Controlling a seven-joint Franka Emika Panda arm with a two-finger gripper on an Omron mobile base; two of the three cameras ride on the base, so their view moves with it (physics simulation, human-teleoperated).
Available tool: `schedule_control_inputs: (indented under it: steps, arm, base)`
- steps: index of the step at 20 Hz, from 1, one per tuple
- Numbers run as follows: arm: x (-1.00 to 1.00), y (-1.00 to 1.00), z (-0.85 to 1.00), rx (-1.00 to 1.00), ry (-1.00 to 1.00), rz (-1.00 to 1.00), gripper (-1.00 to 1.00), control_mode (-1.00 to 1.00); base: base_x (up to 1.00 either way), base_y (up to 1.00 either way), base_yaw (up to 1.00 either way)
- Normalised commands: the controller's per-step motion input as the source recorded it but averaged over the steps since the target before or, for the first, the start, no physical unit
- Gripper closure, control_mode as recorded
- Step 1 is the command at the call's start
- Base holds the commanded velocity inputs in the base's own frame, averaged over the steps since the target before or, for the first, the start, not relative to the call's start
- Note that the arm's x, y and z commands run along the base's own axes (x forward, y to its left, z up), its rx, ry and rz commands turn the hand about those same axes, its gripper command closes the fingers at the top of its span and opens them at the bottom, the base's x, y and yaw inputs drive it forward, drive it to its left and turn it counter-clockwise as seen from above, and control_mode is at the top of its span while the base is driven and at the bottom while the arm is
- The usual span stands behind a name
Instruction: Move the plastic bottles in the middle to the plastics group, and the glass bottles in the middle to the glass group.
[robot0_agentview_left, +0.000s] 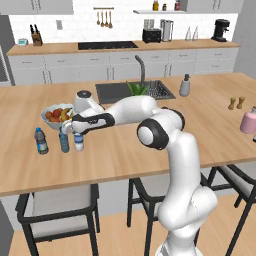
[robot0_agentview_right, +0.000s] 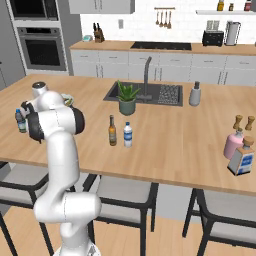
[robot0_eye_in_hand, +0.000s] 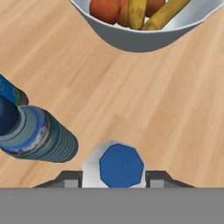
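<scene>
**Bottle in end effector, set down at the plastics group**

I read the end effector (robot0_eye_in_hand: 114, 177) as closed narrow on a water bottle (robot0_agentview_left: 79, 141): in the hand view its cap sits squarely between the two tips, bottle upright, long axis running straight along the tool. In the left base view its base looks to be on the desk (robot0_agentview_left: 125, 150), though I cannot confirm contact.

Just beside it, to its left in the left base view, stands the blue bottle (robot0_agentview_left: 64, 141), and beyond that the blue-capped bottle (robot0_agentview_left: 40, 141). Fruit bowl (robot0_agentview_left: 56, 116) just behind.

My judgement: this bottle is placed; release and lift straight up, clear of the blue neighbour.

Remaining at the desk's middle: beer bottle (robot0_agentview_right: 112, 131) and a second water bottle (robot0_agentview_right: 128, 135), well apart to the arm's right. Pink vessel (robot0_agentview_right: 233, 143) at the far right.
</scene>
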Motion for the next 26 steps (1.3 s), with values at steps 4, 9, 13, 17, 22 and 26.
schedule_control_inputs:
  steps: [4,9,13,17,22,26]
  arm:
    - [0.0,0.04,0.0,0.0,0.0,0.0,-1.0,-1.0]
    - [0.0,0.0,0.0,0.0,0.0,0.0,-1.0,-1.0]
    - [0.0,0.0,0.02,0.0,-0.02,0.0,-1.0,-1.0]
    - [-0.2,-0.01,0.42,0.0,-0.13,0.0,-1.0,-1.0]
    - [-0.5,-0.31,0.63,0.0,-0.18,0.0,-1.0,-1.0]
    - [-0.56,-0.58,0.37,0.0,-0.12,-0.04,-1.0,-1.0]
  base:
    - [0.0,0.0,0.0]
    - [0.0,0.0,0.0]
    - [0.0,0.0,0.0]
    - [0.0,0.0,0.0]
    - [0.0,0.0,0.0]
    - [0.0,0.0,0.0]
